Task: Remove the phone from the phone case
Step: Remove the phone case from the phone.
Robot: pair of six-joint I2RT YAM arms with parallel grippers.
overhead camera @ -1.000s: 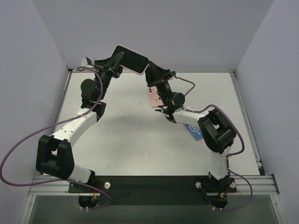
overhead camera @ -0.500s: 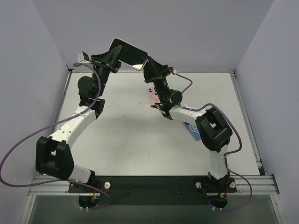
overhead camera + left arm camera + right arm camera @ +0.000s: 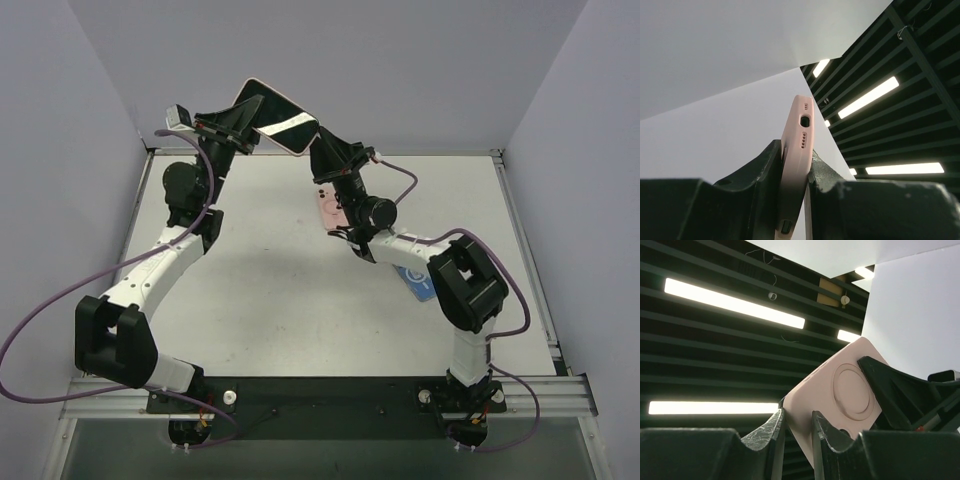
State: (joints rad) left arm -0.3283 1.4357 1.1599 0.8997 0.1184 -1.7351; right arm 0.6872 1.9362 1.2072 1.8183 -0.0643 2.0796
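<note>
Near right, on the bench [image 3: 250, 300]: one blue item [image 3: 415, 282]. Mid-bench: one flat pink item [image 3: 327, 208], identity unclear. Far, held aloft: one phone [image 3: 282, 124] in one pink case [image 3: 799, 135], long axis left–right. The left end effector [image 3: 238, 128] is clamped on the case's left end, the right end effector [image 3: 320, 150] on its right end. Neither arm is nearer.

The case [image 3: 799, 125] is pink, the phone [image 3: 268, 108] black with a white glare stripe. Black too are the left gripper [image 3: 794, 170] and right gripper [image 3: 797, 415]; cables [image 3: 60, 300] purple, bench [image 3: 270, 290] white.
</note>
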